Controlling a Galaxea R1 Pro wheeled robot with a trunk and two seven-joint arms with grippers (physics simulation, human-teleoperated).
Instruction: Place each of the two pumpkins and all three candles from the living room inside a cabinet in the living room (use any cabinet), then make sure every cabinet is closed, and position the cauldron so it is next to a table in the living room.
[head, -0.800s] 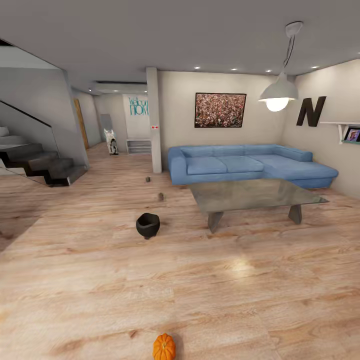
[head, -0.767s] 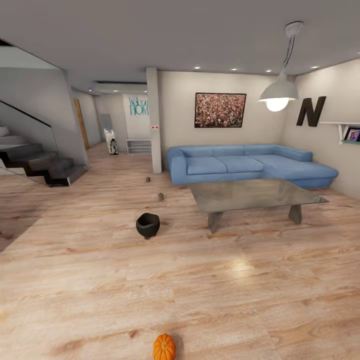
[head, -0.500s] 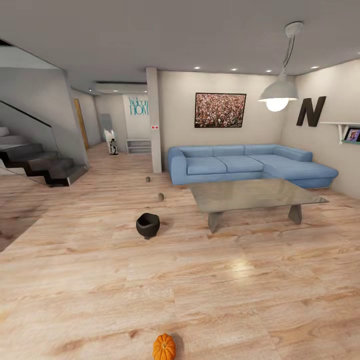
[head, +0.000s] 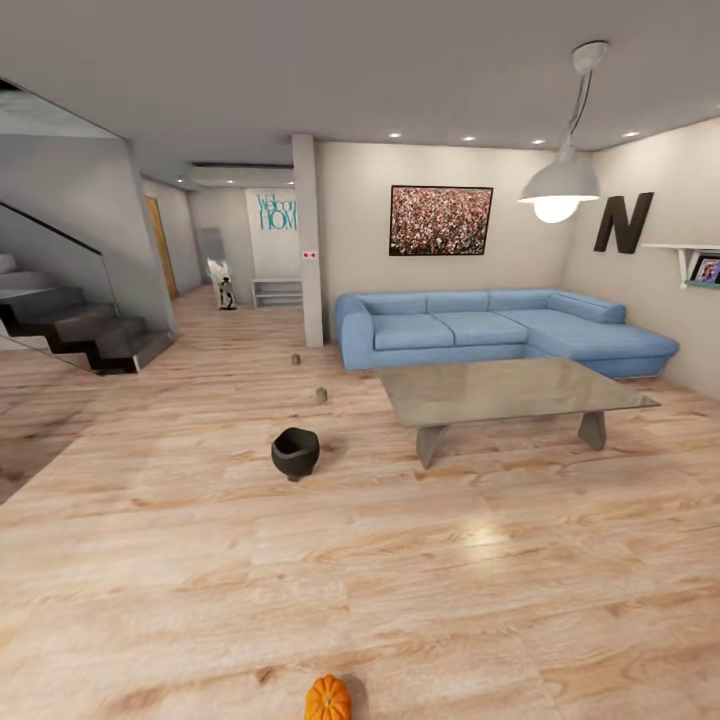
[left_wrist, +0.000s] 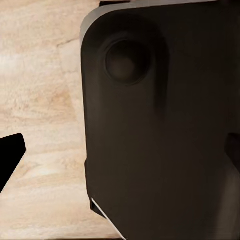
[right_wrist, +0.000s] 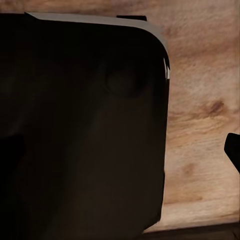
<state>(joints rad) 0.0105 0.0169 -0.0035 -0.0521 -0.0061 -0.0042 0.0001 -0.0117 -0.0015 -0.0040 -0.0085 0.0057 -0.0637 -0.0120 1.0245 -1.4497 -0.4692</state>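
An orange pumpkin (head: 328, 700) lies on the wood floor at the bottom edge of the head view, partly cut off. Farther off, the black cauldron (head: 296, 452) stands on the floor, left of the glass-topped table (head: 510, 390) and apart from it. Two small tan candles sit beyond it, one (head: 321, 395) near the table's far corner and one (head: 296, 359) by the pillar. In the left wrist view my left gripper (left_wrist: 120, 155) is open, one black fingertip (left_wrist: 11, 154) over the floor. My right gripper (right_wrist: 120, 150) is open too, its fingertip (right_wrist: 233, 148) at the edge. The cabinet is out of view.
A blue corner sofa (head: 500, 330) stands behind the table against the far wall. Dark stairs (head: 85, 335) rise at the left. A pillar (head: 308, 240) stands beside the sofa. A pendant lamp (head: 558, 190) hangs over the table. Dark robot body (left_wrist: 160, 125) fills much of both wrist views.
The head view has shifted very slightly, so the pumpkin sits a little lower in the picture. Nothing on the floor has moved.
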